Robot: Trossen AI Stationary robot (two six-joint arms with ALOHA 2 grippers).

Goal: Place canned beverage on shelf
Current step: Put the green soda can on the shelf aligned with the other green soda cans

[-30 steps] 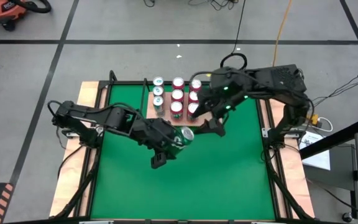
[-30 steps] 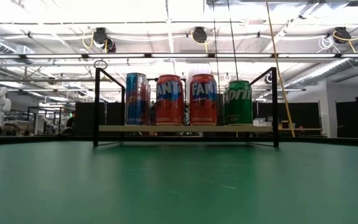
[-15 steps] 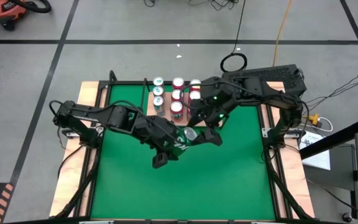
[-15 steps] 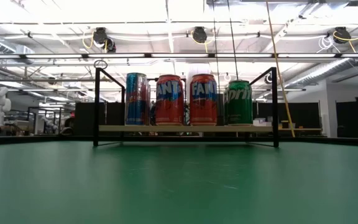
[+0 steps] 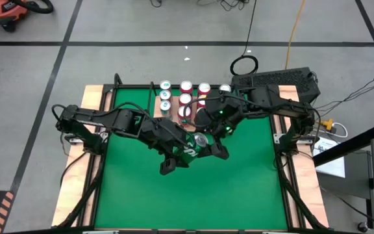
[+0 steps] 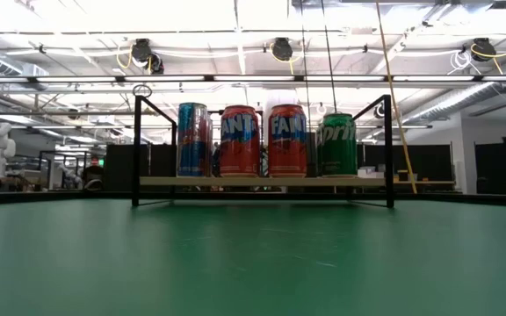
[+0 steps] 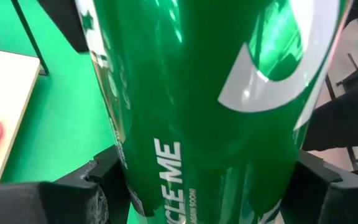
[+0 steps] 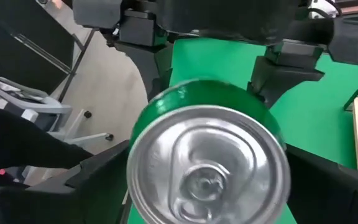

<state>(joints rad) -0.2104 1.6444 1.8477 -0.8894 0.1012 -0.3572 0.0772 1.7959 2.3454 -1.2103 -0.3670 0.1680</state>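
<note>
A green can point(image 5: 191, 148) is held above the middle of the green mat point(image 5: 239, 188) in my left gripper point(image 5: 184, 152), which is shut on it. The can fills the left wrist view point(image 7: 216, 93). Its silver top point(image 8: 207, 168) faces my right gripper point(image 5: 208, 144), which is open with a finger on either side of the top end. The shelf point(image 6: 262, 182), a light-wood board in black rails, stands at the mat's far edge with several cans upright on it. The low view shows neither gripper nor the held can. My left gripper pinches the can's side wall point(image 7: 142, 186) between its two fingers point(image 7: 98, 186), which lie across the can. The can is lifted clear of the mat and tilted, its top end toward the right arm. My right gripper's fingers point(image 8: 98, 177) flank the can's top rim; I cannot tell whether they touch it.
The right arm point(image 5: 265, 104) reaches over the shelf's right part point(image 5: 203, 97). Cans stand in rows on the shelf point(image 5: 174, 120): a blue-red one point(image 6: 192, 140) and two orange-red ones point(image 6: 240, 140) at the front, and a green one point(image 6: 336, 143) at the back. Black frame rails point(image 5: 291, 182) line the table's sides.
My right gripper has moved from beside the shelf toward the table's near edge and left, up to the top end of the can held by my left gripper. The left gripper and can have stayed almost in place above the mat.
</note>
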